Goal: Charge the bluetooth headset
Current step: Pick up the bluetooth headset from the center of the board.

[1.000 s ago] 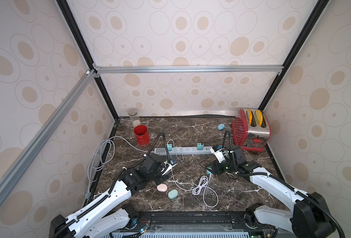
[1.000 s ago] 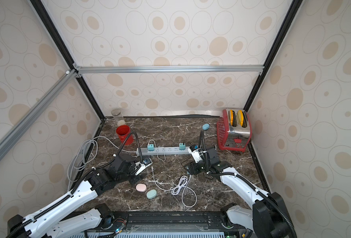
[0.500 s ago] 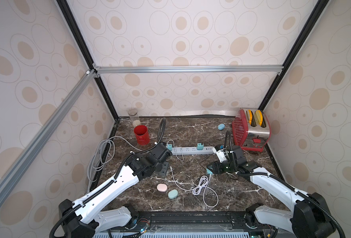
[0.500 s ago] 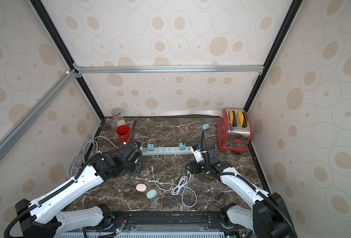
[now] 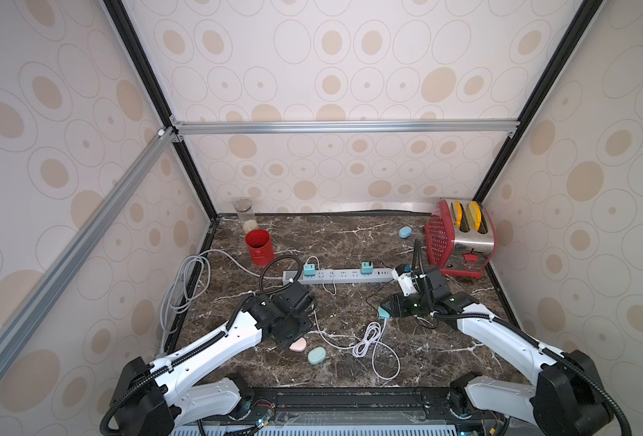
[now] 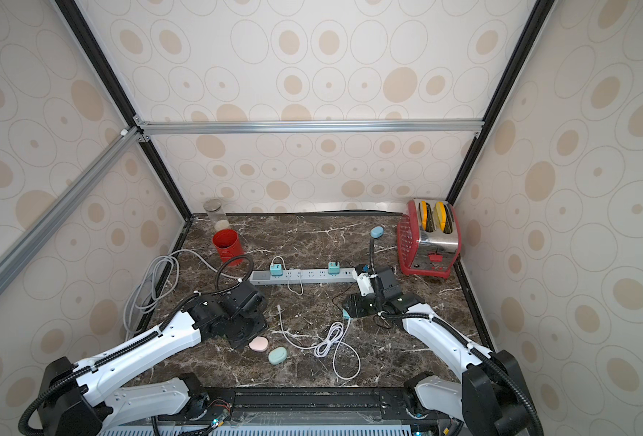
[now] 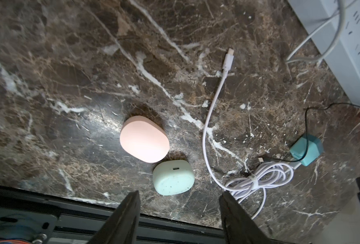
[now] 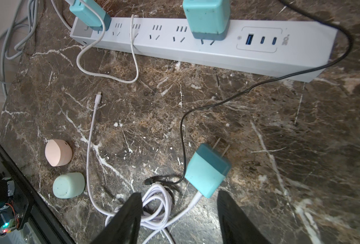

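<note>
Three pebble-shaped plastic earbud cases lie on the dark marble bench (image 5: 331, 234). Two of them sit together near its front edge, left of centre: a matte pink case (image 7: 144, 139) and, just beside it, a mint-green case (image 7: 173, 177). The left gripper (image 7: 180, 200) hangs over that pair with its jaws spread and nothing between them, and the mint-green case is nearest its line. That case shows a small charging port in one side wall, so I take it as the headset to charge. It looks light, smooth and rounded, so it is likely to skid or pop out of a pinch. The flatter long sides seem the best hold, leaving the port wall free.

Next rightward, a thin white cable (image 7: 206, 131) runs from a loose coil toward the middle of the bench, its small plug (image 7: 229, 56) lying free on the marble. The cord looks limp and stiff only at the plug, which is where to grasp it. At the coil's right lies a teal wall adapter (image 8: 207, 171), prongs bare and unplugged. The right gripper (image 8: 179, 195) hovers over it, jaws wide apart and not closed on it. Behind, a long grey power strip (image 8: 196, 46) crosses the middle. The third, a blue case (image 5: 405, 232), rests toward the back right corner beside a red toaster (image 5: 463, 238).
</note>
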Controlling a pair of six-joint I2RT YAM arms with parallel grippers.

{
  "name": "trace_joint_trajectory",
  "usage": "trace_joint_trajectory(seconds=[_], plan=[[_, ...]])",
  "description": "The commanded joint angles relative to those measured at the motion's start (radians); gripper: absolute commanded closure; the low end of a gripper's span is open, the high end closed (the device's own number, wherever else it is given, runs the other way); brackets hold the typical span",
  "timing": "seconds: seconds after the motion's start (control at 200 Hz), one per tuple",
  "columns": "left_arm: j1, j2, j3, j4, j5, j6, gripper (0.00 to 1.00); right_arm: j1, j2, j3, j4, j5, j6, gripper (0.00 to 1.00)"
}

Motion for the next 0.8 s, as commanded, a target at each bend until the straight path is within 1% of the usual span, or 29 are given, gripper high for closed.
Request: trace_joint_trajectory(seconds=[0.0,0.1,0.19,0.33,0.496,0.651,0.791], plan=[[-0.002,0.004,-0.041,0.012,0.017,-0.173,0.38,0.005,-0.019,0.001,-0.021,0.027,0.009,0.40],[0.011,-0.003,-0.079,-0.003,0.018,-0.238,0.41,0.005,-0.027,-0.002,-0.025,0.031,0.011,0.40],[0.032,-0.011,-0.114,0.030,0.017,-0.274,0.44,0.005,-0.040,-0.009,-0.024,0.042,0.014,0.39],[0.079,0.044,-0.116,0.067,0.038,-0.241,0.43,0.003,-0.053,-0.014,-0.025,0.055,0.018,0.40],[0.100,0.126,-0.112,0.135,0.066,-0.218,0.42,-0.001,-0.053,-0.013,-0.026,0.050,0.019,0.39],[0.109,0.170,-0.087,0.118,0.080,-0.206,0.41,-0.009,-0.048,-0.014,-0.024,0.046,0.020,0.40],[0.114,0.188,-0.095,0.112,0.102,-0.210,0.41,-0.016,-0.049,-0.016,-0.021,0.040,0.020,0.40]])
